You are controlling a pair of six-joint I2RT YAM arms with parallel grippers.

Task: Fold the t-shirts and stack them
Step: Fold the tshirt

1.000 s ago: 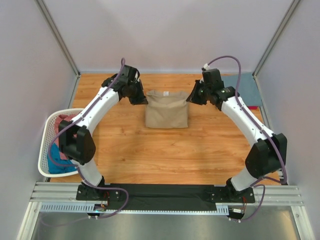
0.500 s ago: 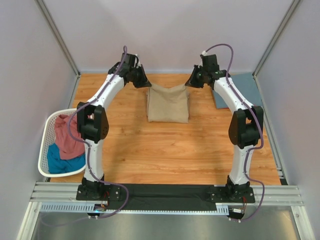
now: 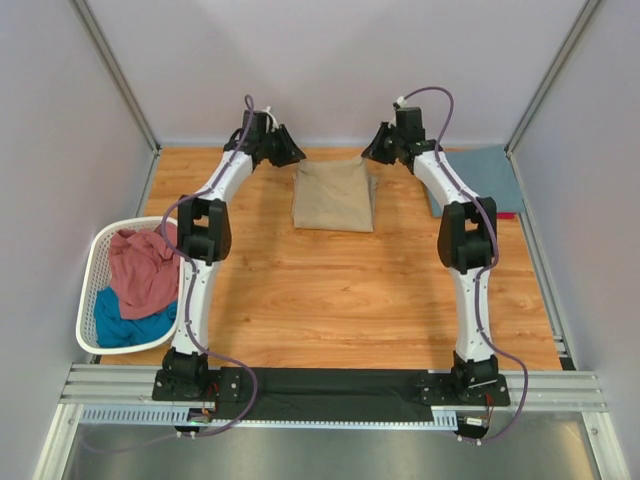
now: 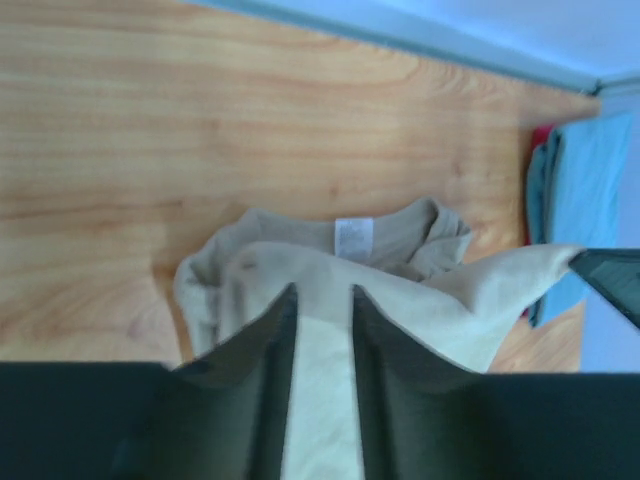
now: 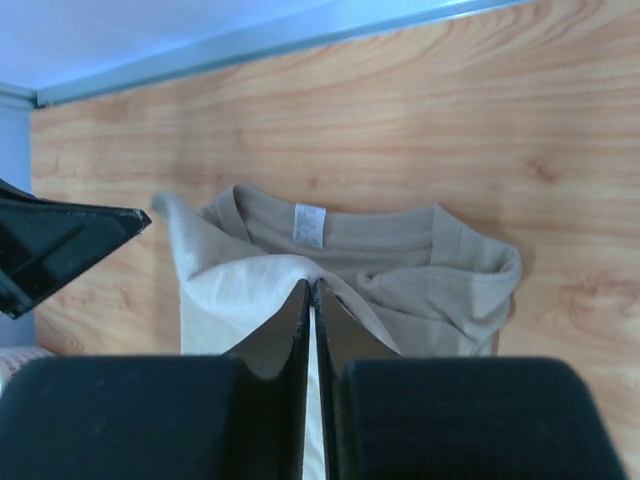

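The folding is done on the wooden surface (image 3: 330,300). A pink t-shirt (image 3: 145,268) and a teal t-shirt (image 3: 118,325) are kept waiting in the white basket (image 3: 84,295) at the left edge. The tan t-shirt (image 3: 334,197) is laid at the far middle, and one edge is lifted over its neck so it can be folded in half. A blue t-shirt (image 3: 478,180) is set flat at the far right, likely to start the pile. A cloth corner is pinched tight in the right claw (image 5: 312,288). The left claw (image 4: 322,295) is parted a little, so nothing looks squeezed there.
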